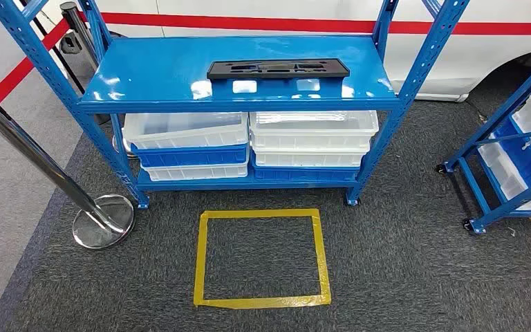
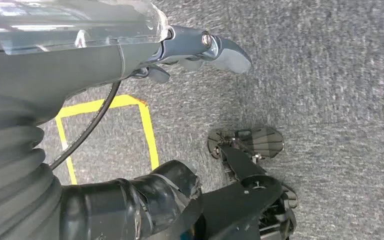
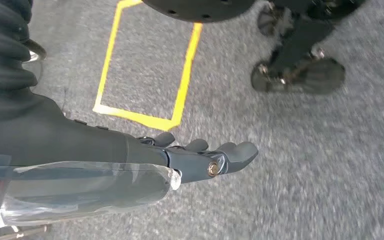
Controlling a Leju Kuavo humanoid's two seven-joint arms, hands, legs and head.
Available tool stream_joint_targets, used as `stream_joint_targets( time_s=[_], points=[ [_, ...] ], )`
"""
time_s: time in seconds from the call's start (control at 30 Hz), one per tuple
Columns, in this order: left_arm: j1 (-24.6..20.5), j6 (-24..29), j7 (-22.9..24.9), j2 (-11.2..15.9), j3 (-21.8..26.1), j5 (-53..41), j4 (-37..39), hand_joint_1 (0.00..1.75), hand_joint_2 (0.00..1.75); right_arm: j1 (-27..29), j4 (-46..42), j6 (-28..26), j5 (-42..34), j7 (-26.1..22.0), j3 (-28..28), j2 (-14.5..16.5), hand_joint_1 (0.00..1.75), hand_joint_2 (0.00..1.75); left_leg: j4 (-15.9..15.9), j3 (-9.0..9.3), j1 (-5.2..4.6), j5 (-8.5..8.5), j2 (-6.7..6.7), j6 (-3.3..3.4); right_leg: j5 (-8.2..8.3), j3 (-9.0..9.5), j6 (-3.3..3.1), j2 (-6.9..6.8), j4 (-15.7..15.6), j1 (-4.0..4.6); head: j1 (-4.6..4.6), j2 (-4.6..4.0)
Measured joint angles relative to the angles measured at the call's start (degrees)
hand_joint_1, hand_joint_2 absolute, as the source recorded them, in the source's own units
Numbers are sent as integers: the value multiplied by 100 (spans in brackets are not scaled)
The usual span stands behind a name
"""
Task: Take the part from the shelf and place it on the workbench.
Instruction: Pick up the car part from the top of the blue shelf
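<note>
1. The flat black moulded plastic part (image 1: 278, 68) lay on the top deck of the blue steel shelf (image 1: 145, 86), ahead of the robot and above both hanging hands
2. Its long axis ran left to right across the shelf, neither arm clearly nearer
3. The left hand (image 2: 200, 50) and right hand (image 3: 200, 155) hung over grey carpet, fingers loosely extended, holding nothing

place: workshop or factory floor | signs: blue metal shelf (image 1: 238, 86) with plastic bins (image 1: 187, 142), yellow tape square (image 1: 261, 257), grey carpet (image 1: 401, 263)
</note>
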Motion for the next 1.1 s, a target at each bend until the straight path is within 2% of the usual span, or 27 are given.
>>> stream_joint_targets(
  time_s=[0.07,0.47,0.6,0.9,1.1],
  points=[
    [0,-46,-28,-1,116,-74,46,0,175,15,44,85,-62,-33,0,-40,0,175,0,-1,0,0,0,0,0,-1,0,0,0,0,0,0],
    [-41,-577,-377,-111,1593,-863,680,0,175,177,666,1053,-849,-642,4,-557,0,175,0,-15,0,-2,0,0,0,-7,0,0,-2,-1,-1,0],
    [-66,-747,-502,-179,2042,-1097,904,0,0,225,894,1386,-1121,-927,32,-742,0,0,0,-16,-2,-3,0,1,0,-7,0,0,-4,-2,-1,0],
    [-98,-1133,-768,-343,3134,-1535,1413,0,0,472,1294,2229,-1665,-1854,219,-1170,0,0,3,-11,-2,-7,3,6,-1,-12,2,-1,-9,-3,-1,0],
    [-112,-1232,-838,-398,3404,-1570,1570,0,0,1088,552,2292,-1933,-1819,226,-1281,0,0,3,-23,-2,-10,0,7,-3,-10,5,-4,-10,-2,-1,0]
  ],
)
